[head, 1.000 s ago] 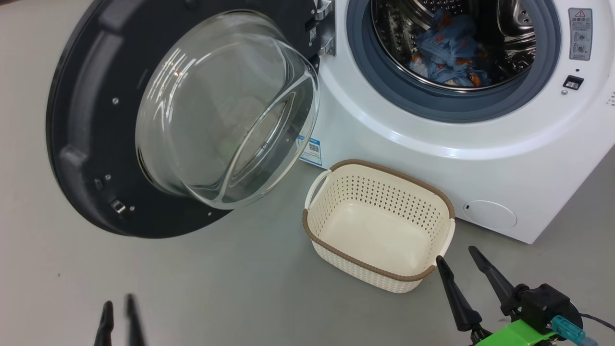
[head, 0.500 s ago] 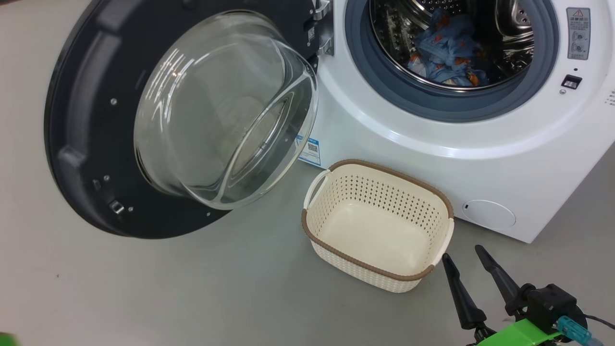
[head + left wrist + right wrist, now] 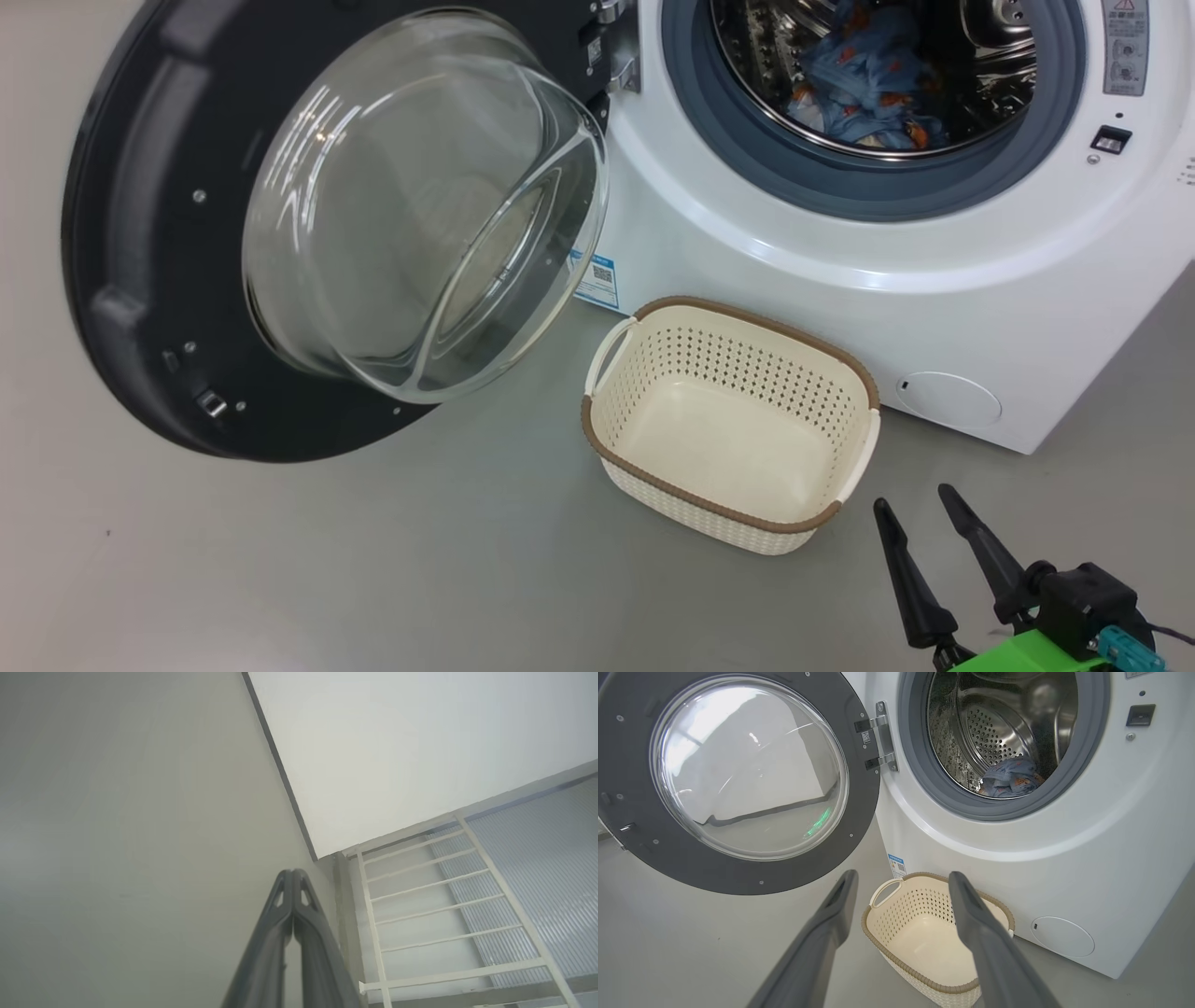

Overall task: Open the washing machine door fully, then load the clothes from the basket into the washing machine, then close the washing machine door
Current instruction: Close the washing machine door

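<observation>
While the washing machine door (image 3: 373,215) stands swung wide open at the left of the washing machine (image 3: 840,308), its glass bowl bulging out over the grey floor (image 3: 373,560), the clothes (image 3: 864,79) lie bunched low in the steel drum (image 3: 999,37), and the basket (image 3: 738,373) sits empty on the floor just in front of the machine, below the opening. The right gripper (image 3: 912,497) hovers open with its two dark fingers spread on nothing, near the basket's closest right corner but apart from it. The left gripper (image 3: 292,873) is closed, fingers pressed together with nothing between them, pointing toward a white wall (image 3: 397,742) and a pale railing (image 3: 420,896).
</observation>
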Controlling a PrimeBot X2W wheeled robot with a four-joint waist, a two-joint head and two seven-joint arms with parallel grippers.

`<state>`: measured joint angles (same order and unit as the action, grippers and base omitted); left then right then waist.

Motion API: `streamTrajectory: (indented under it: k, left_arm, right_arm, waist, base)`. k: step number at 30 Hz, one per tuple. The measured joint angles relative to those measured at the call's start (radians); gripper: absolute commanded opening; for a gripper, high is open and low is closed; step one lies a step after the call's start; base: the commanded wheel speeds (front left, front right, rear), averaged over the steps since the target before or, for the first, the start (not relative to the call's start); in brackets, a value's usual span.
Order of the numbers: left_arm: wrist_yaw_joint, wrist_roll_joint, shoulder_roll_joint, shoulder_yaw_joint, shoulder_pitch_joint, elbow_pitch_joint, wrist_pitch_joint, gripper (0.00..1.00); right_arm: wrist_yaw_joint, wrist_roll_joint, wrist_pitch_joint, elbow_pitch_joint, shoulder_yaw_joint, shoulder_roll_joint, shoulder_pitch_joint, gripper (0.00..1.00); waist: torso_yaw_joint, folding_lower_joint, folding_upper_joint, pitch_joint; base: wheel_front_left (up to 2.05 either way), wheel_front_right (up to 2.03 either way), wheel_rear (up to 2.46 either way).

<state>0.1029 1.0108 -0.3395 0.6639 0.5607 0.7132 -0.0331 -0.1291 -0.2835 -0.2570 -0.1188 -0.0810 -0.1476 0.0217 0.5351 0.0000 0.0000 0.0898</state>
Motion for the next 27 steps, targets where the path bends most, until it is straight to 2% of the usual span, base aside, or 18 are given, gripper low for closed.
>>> streamTrajectory:
  k: [1,3,7,11,20,27]
  left_arm:
    - [0.002,0.053,-0.007,0.038,0.057,0.031,0.011,0.0]
    - [0.016,0.084,-0.037,0.067,0.105,0.058,0.012,0.0]
    - [0.034,0.096,-0.1,0.086,0.178,0.097,0.03,0.0]
    - [0.035,0.105,-0.133,0.075,0.244,0.123,0.061,0.0]
    - [0.023,0.116,-0.151,0.033,0.287,0.188,0.152,0.0]
    - [0.01,0.154,-0.15,0.045,0.299,0.229,0.22,0.0]
  right_arm:
    - [0.0,0.0,0.0,0.001,-0.002,0.001,0.012,1.0]
    - [0.0,0.0,0.0,0.001,-0.006,0.0,0.016,1.0]
    - [0.0,0.0,0.0,0.001,-0.013,-0.007,0.015,1.0]
    - [0.0,0.0,0.0,-0.001,-0.025,-0.019,0.015,1.0]
    - [0.0,0.0,0.0,-0.005,-0.037,-0.041,0.013,1.0]
    - [0.0,0.0,0.0,-0.007,-0.049,-0.043,0.012,1.0]
  waist:
    - [-0.005,0.0,0.0,0.002]
    - [-0.017,0.0,0.0,0.005]
    - [-0.05,-0.0001,0.0,0.01]
    - [-0.091,0.0,0.0,0.015]
    - [-0.194,0.0,0.0,0.034]
    - [-0.259,0.0,0.0,0.045]
  base:
    - [0.0,0.0,0.0]
    - [0.0,0.0,0.0]
    - [0.0,0.0,0.0]
    - [0.0,0.0,0.0]
    - [0.0,0.0,0.0]
    - [0.0,0.0,0.0]
